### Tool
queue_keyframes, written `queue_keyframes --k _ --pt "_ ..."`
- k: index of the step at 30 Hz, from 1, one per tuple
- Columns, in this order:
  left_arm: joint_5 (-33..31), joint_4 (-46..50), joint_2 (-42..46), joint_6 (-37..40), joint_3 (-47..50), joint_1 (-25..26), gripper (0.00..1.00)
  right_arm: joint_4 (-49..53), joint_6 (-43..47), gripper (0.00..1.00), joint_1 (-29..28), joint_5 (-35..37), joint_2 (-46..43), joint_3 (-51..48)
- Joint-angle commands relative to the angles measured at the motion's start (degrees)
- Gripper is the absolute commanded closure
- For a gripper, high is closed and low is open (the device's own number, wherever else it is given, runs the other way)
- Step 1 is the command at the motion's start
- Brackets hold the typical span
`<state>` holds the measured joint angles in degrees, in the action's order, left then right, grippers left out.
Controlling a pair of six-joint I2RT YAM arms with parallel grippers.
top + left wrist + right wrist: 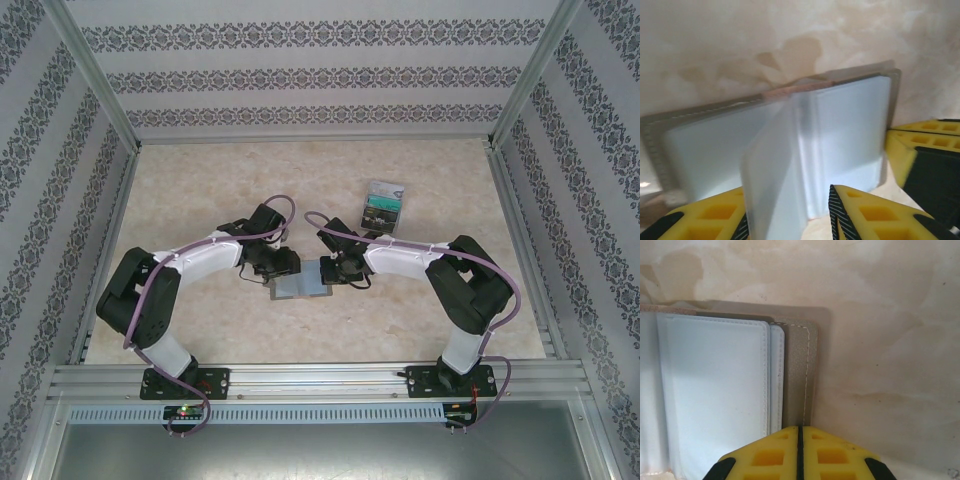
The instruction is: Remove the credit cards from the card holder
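The card holder (300, 287) lies open on the table between my two grippers, grey-brown outside and pale blue-grey inside (850, 130). One translucent inner leaf (772, 170) stands up from its fold. My left gripper (788, 200) is open, its jaws on either side of that leaf, which leans toward the left finger. My right gripper (800, 429) is shut, its tips resting on the holder's grey-brown right edge (799, 375); its yellow fingers (930, 145) also show beside the holder in the left wrist view. The credit cards are in the clear plastic case behind the right arm.
A clear plastic case (384, 206) with green-and-black contents lies behind the right arm. Aluminium frame rails (300, 378) and patterned walls (40, 150) close in the beige table (200, 190) on all sides.
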<state>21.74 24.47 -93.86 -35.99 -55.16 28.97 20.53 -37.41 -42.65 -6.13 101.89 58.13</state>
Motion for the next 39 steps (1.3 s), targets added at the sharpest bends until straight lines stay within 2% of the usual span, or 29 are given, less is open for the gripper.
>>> queue_keyframes --k 1,8,18,24,29,34,36,37,39 --pt "-5.8 5.6 -0.1 0.8 -0.7 -0.8 0.61 1.2 -0.6 1.0 -1.0 -0.5 1.1 -0.3" --pt "-6.3 6.7 -3.1 0.8 -0.6 -0.7 0.61 1.2 -0.8 1.0 -1.2 -0.4 0.8 -0.7" --pt "7.1 -2.1 -6.2 1.2 -0.8 -0.3 0.62 1.1 -1.0 1.0 -1.6 -0.5 1.0 -0.5" --pt "6.8 -1.1 -6.3 1.8 -1.5 0.1 0.62 1.3 -1.0 1.0 -1.7 -0.2 0.7 -0.4" --pt "3.7 1.2 -2.8 2.0 -2.1 0.1 0.62 1.7 -0.5 1.0 -1.6 0.5 -0.1 -0.2" --pt "-5.8 6.1 5.4 3.3 -5.0 -0.5 0.55 2.3 1.4 0.99 -0.6 3.4 -4.9 0.1" --pt "-9.9 7.5 9.0 3.6 -6.2 -1.1 0.53 2.7 2.5 0.93 0.0 5.9 -8.1 0.2" --pt "-12.4 8.2 10.9 3.7 -6.8 -1.4 0.48 2.7 3.0 0.87 0.5 7.4 -10.1 0.0" --pt "-17.1 9.5 14.3 3.9 -7.8 -2.1 0.38 2.8 4.1 0.81 1.7 9.9 -13.8 -0.4"
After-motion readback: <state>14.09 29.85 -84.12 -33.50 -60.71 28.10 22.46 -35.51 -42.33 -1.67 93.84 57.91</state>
